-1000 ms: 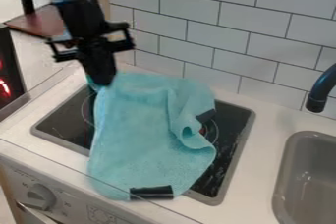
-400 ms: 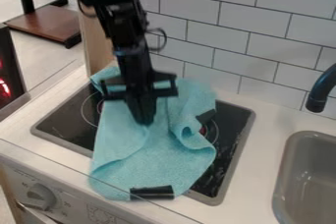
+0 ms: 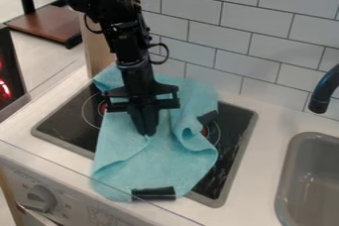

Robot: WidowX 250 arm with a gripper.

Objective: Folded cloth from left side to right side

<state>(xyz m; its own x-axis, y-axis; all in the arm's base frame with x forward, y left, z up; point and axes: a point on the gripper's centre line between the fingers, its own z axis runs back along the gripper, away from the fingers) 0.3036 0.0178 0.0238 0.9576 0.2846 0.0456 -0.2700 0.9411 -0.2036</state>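
So your gripper [image 3: 147, 133] is hanging over the middle of the stovetop [image 3: 63, 126], pointing down, with its tip right at the blue-green cloth [image 3: 139, 173]. It's closed, but honestly can't tell you whether it's pinching fabric. Your arm [image 3: 126, 36] comes in from above the stovetop's far side.

The cloth is lying across the middle of the stovetop, spilling past its far edge and over its near edge onto the countertop [image 3: 261, 170]. You've got a flap with a slanted edge running up toward the gripper, plus a curled, bunched-up fold over the stovetop's right half as the camera sees it. One dark strip [image 3: 153, 194] is on the cloth by the stovetop's near edge, and a smaller dark patch [image 3: 208, 117] is above that curled fold.

Right of the stovetop you've got the sink [image 3: 289, 158] and the dark faucet [image 3: 322, 91]. Tiled wall [image 3: 232, 31] behind it, control knob [image 3: 39, 197] on the front below it.
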